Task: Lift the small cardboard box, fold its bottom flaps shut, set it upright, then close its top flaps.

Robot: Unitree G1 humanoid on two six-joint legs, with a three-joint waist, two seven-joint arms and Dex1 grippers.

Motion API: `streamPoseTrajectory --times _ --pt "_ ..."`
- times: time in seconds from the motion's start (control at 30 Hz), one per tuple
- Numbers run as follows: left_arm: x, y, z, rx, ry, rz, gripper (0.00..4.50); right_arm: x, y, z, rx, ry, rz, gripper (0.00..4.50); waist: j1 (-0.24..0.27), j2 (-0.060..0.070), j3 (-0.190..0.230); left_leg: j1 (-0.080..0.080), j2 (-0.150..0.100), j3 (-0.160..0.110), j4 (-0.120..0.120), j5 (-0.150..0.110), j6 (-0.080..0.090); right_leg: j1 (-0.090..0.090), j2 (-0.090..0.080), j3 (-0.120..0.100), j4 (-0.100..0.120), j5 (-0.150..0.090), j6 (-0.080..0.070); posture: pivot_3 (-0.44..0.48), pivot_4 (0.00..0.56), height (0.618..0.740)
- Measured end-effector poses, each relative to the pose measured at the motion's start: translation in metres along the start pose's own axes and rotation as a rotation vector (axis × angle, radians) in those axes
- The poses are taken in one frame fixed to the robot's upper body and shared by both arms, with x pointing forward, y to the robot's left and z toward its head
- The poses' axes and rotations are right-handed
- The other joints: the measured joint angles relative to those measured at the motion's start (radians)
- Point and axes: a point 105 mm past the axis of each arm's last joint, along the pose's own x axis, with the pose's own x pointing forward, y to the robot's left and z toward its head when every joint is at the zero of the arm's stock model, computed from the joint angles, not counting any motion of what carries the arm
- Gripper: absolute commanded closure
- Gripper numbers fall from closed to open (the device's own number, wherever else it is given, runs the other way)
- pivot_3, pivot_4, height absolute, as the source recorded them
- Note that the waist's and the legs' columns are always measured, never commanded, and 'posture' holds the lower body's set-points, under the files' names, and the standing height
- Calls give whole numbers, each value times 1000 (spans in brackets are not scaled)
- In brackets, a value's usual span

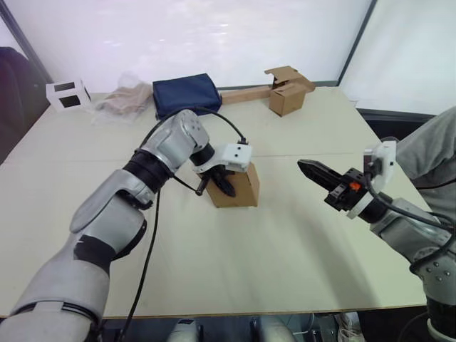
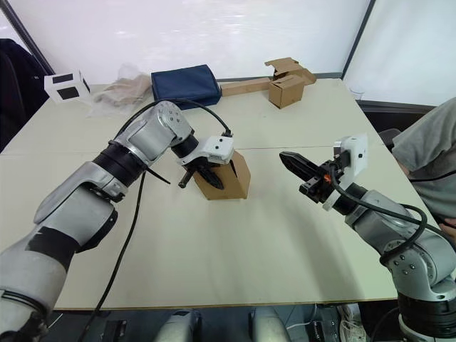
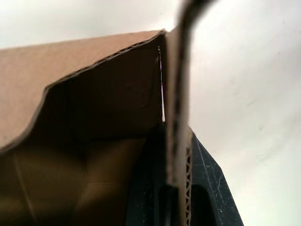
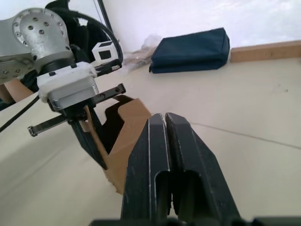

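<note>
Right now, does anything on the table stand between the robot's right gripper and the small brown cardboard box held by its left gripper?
Nothing visible does. Bare tabletop separates the shut right gripper from the small brown cardboard box, which the left gripper clamps by one wall.

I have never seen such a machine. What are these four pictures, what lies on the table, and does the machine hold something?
This is a humanoid robot with two arms, each ending in a claw of two black fingers. Two pictures come from cameras in its head, looking down over the arms. The other two come from small cameras on its wrists, looking along the fingers.

The left claw is closed on one wall of the small cardboard box, which stands on the table: one finger inside, one outside, as the left wrist view shows. The right claw is shut, holds nothing and hangs in the air beside the box.

At the far edge lie a dark blue bag, a crumpled plastic bag, a white cube, and another brown box joined to a long cardboard strip. A person's sleeve shows at the right.
</note>
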Motion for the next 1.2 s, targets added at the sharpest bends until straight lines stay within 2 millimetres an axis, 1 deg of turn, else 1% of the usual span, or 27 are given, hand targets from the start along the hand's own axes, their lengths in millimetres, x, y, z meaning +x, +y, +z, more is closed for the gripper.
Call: streamPoseTrajectory --times 0.03,0.07,0.1,0.27,0.3,0.33,0.43,0.47,0.5,0.57,0.63,0.67,0.7,0.73,0.83,0.87,0.9,0.93,0.97,1.0,1.03,1.07,1.1,1.2 --pt "0 1 5 17 -1 -3 3496 0 1 -2 9 -4 -3 4500 0 0 0 0 0 0 0 0 0 0 0 0 0 0 0 0 150 740" --pt "0 2 10 29 -4 -6 3003 0 2 -3 16 -6 -5 4500 0 0 0 0 0 0 0 0 0 0 0 0 0 0 0 0 150 740" --pt "0 4 17 39 -11 -10 2621 -2 5 -6 18 -3 -8 4500 0 0 0 0 0 0 0 0 0 0 0 0 1 0 0 0 150 740" --pt "-11 4 33 8 -71 -4 693 -3 7 -12 43 -7 -25 4500 -3 0 0 1 0 0 1 0 0 0 0 0 2 0 0 0 150 740" --pt "-13 3 37 -4 -88 -6 361 -4 7 -12 41 -6 -26 4500 -2 0 0 1 0 0 1 0 0 0 0 0 2 0 0 0 150 740" --pt "-14 2 40 -9 -97 -7 120 -4 8 -12 39 -6 -26 4500 -2 0 0 1 0 0 1 0 0 0 0 0 2 0 0 0 150 740" --pt "-21 2 44 -43 -126 -4 120 -4 7 -12 39 -8 -30 4500 -2 0 0 1 0 0 1 0 0 0 0 0 2 0 0 0 150 740" --pt "-31 3 47 -58 -151 13 120 -3 6 -12 28 -4 -36 4500 -2 0 0 1 0 0 1 0 0 0 0 0 2 0 0 0 150 740" --pt "-35 3 48 -58 -159 21 120 -4 6 -13 26 -3 -38 4500 -2 0 0 1 0 0 1 0 0 0 0 0 2 0 0 0 150 740" --pt "-55 4 52 -40 -231 56 120 -2 3 -15 -11 16 -57 4500 -4 0 0 1 0 0 0 0 0 0 0 0 2 0 0 0 150 740" --pt "-72 4 47 -34 -269 99 120 -1 0 -22 -47 50 -86 4500 -6 1 0 2 0 0 0 0 0 0 0 0 2 0 0 0 150 740" --pt "-80 5 41 -57 -297 121 610 0 -4 -28 -72 78 -108 4500 -5 1 0 2 0 0 0 0 0 0 1 0 3 0 0 0 150 740" --pt "-83 6 37 -79 -309 132 823 1 -6 -31 -79 95 -117 4500 -4 1 0 2 0 0 1 0 0 0 1 0 3 0 0 0 150 740" --pt "-86 7 32 -108 -333 139 1215 2 -7 -36 -89 113 -124 4500 -3 1 0 1 0 0 1 0 0 0 0 0 3 0 0 0 150 740" --pt "-94 10 20 -165 -428 180 2349 9 -3 -41 -127 141 -111 4500 -2 1 0 1 0 0 2 0 0 0 0 0 2 0 0 0 150 740" --pt "-96 11 11 -203 -476 214 2763 12 -3 -44 -139 159 -108 4500 -3 1 0 1 0 0 2 0 0 0 0 0 2 0 0 0 150 740" --pt "-96 11 3 -237 -499 233 3190 13 -3 -46 -141 168 -109 4500 -4 1 0 1 0 0 2 0 0 0 0 0 3 0 0 0 150 740" --pt "-94 12 -9 -287 -528 260 3530 14 -3 -48 -146 183 -111 4500 -5 1 0 1 0 0 2 0 0 0 0 0 3 0 0 0 150 740" --pt "-92 13 -17 -321 -553 291 3979 16 -4 -50 -156 197 -111 4500 -5 1 0 1 0 0 2 0 0 -1 0 0 3 0 0 0 150 740" --pt "-90 13 -23 -346 -568 312 4317 19 -4 -52 -162 207 -109 4500 -6 1 0 1 0 0 2 0 0 -1 0 0 4 0 0 0 150 740" --pt "-85 14 -33 -376 -578 339 4417 22 -3 -55 -174 224 -101 4500 -5 1 0 1 0 0 2 0 0 -1 0 0 4 0 0 0 150 740" --pt "-79 15 -45 -401 -581 389 4417 26 -3 -61 -195 255 -93 4500 -5 1 0 1 0 0 2 0 0 -1 0 0 4 0 0 0 150 740" --pt "-74 15 -52 -418 -578 411 4417 27 -4 -65 -203 276 -92 4500 -4 1 0 1 0 0 2 0 0 -1 0 0 4 0 0 0 150 740" --pt "-52 11 -82 -516 -576 478 4417 28 -11 -84 -219 354 -113 4500 -1 1 0 0 0 -1 3 0 0 -1 -1 0 4 0 0 0 150 740"
